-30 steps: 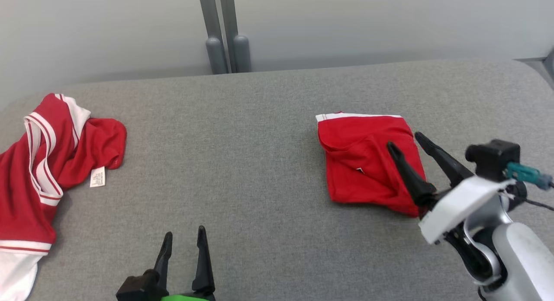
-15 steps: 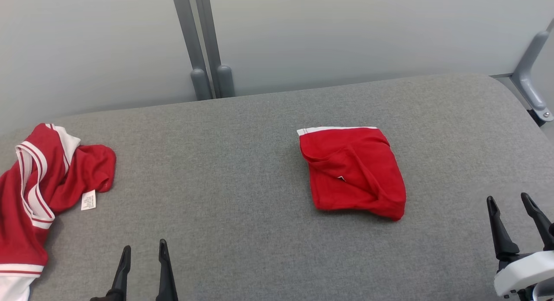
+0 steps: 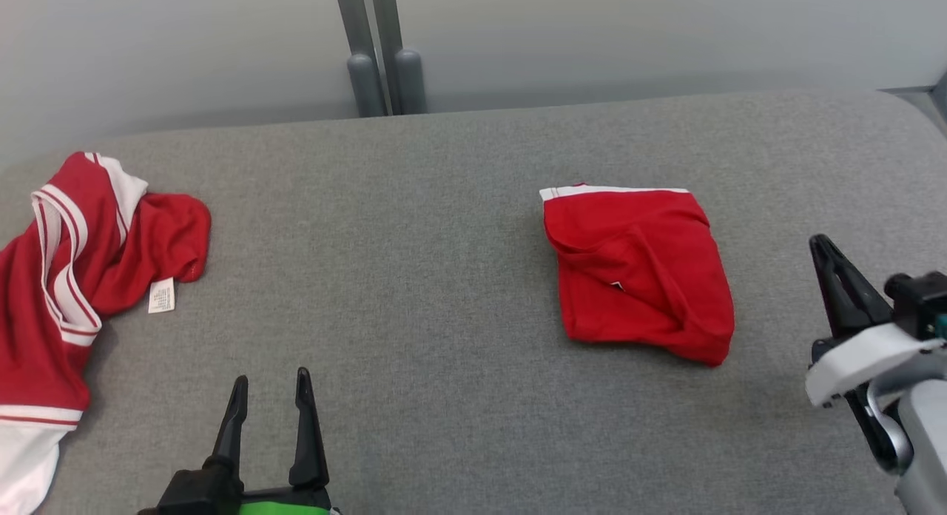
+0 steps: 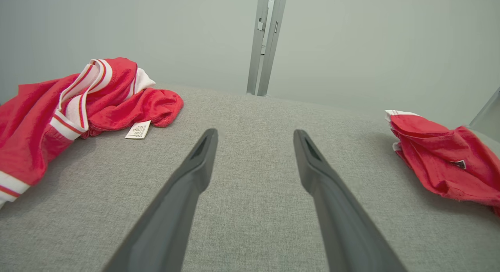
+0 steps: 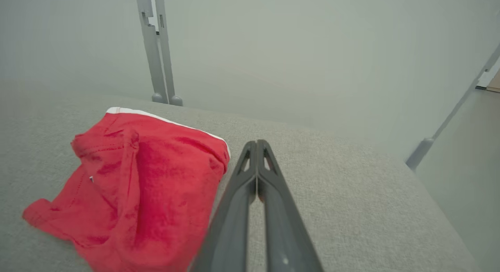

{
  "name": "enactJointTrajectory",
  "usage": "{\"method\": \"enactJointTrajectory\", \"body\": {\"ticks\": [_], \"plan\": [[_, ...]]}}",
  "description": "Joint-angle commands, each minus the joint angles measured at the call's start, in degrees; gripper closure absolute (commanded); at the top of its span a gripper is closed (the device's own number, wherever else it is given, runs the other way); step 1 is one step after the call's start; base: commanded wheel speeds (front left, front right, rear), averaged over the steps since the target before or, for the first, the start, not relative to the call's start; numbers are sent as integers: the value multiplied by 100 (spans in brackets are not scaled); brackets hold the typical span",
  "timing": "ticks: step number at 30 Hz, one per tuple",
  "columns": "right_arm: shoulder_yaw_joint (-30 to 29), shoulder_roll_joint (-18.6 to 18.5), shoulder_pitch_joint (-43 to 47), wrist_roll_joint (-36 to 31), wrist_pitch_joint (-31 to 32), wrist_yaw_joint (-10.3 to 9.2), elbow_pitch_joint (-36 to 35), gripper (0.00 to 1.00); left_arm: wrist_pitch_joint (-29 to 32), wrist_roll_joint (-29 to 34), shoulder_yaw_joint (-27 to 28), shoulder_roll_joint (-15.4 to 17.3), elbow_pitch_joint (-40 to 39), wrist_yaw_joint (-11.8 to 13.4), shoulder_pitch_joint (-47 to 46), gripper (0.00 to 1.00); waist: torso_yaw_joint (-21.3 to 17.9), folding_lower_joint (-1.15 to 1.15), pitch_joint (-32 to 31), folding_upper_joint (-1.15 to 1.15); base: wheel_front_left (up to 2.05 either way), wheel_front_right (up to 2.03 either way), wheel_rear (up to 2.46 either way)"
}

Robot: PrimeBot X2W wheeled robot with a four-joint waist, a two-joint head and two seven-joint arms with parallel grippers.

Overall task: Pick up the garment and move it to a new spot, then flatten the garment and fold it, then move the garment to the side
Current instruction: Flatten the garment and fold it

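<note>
Two grippers: both empty, over the grey table (image 3: 444, 278).
Left gripper (image 3: 271, 378): fingers spread wide.
Right gripper (image 5: 256, 144): fingers pressed together, near the folded red garment (image 3: 636, 271).

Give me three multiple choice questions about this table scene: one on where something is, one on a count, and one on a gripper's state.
1. Where does the folded red garment lie on the grey table?
A. Toward the robot's right
B. At the robot's far left
C. Draped over the near edge

2. How many garments are on the table?
A. One
B. Two
C. Three

3. What is the right gripper doing?
A. Open above the garment
B. Shut on the garment
C. Shut, holding nothing

Answers:
1 A: it lies right of centre in the head view.
2 B: there is the folded one plus a crumpled red-and-white garment at the left.
3 C: its fingers meet beside the folded garment with no cloth between them.
</note>
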Motion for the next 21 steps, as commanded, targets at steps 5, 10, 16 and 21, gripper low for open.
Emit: {"method": "enactJointTrajectory", "body": {"ticks": [5, 10, 16, 21], "plan": [[754, 80, -903, -8, -17, -3, 903, 100, -20, -58, -170, 2, 19, 86, -280, 0, 620, 0, 619, 0, 0, 0, 0], [1332, 222, -1290, 178, -17, -3, 1505, 100, -20, -77, -221, 2, 9, 144, -335, 0, 775, 0, 678, 0, 0, 0, 0], [1819, 257, -1367, 442, -17, -2, 1536, 100, -20, -83, -160, 2, -7, 178, -286, 0, 748, 0, 644, 0, 0, 0, 0], [2623, 76, -1156, 889, -17, -3, 1173, 100, -20, -79, -160, 1, 16, 161, -264, 0, 626, 0, 577, 0, 0, 0, 0]]}}
